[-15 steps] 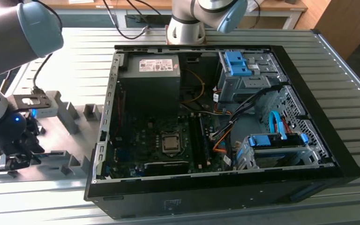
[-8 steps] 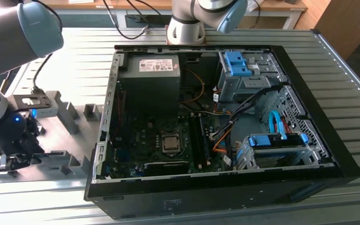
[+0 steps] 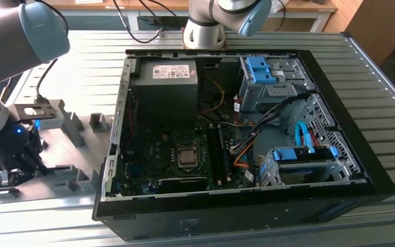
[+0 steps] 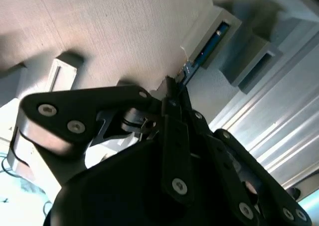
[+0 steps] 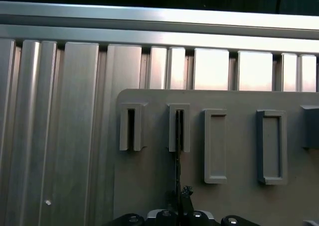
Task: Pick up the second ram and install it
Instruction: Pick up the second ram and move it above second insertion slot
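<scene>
In the fixture slot (image 5: 186, 131), the second ram (image 5: 177, 166) ends behind the claw (image 5: 181, 192).

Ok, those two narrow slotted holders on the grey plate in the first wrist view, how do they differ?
The inner holder, in line with the hand, has the second ram, edge-on, in its slot; the edge holder, nearest the rim of the plate, has a bare slot. The ram runs from the inner holder toward the hand; nothing leaves the edge holder. Both are grey, narrow, same-sized.
</scene>
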`<state>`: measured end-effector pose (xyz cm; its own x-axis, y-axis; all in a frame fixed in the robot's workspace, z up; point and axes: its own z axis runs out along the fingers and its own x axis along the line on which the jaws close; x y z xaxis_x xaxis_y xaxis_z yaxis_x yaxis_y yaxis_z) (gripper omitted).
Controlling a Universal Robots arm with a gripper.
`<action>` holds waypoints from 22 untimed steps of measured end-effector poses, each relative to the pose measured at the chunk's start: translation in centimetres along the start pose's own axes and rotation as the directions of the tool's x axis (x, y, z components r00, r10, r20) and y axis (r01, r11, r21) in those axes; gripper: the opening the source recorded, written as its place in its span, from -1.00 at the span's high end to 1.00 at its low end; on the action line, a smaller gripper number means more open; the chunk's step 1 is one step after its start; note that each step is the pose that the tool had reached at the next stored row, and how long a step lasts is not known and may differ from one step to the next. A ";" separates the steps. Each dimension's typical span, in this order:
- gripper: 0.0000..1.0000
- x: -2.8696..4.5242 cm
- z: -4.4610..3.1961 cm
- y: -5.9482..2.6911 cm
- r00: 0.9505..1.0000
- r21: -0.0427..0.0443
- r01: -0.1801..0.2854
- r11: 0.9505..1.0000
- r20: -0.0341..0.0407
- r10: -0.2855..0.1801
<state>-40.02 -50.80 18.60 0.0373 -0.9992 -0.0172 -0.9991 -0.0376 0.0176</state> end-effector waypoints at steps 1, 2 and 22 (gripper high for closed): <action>0.72 0.00 0.00 0.00 1.000 0.000 0.000 1.000 0.000 0.000; 0.72 0.00 0.01 0.00 1.000 0.000 0.000 1.000 0.000 0.000; 0.72 -0.02 -1.15 0.02 1.000 0.000 0.000 1.000 0.001 0.000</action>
<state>-40.03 -50.80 19.75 0.0373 -0.9991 -0.0178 -0.9991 -0.0376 0.0176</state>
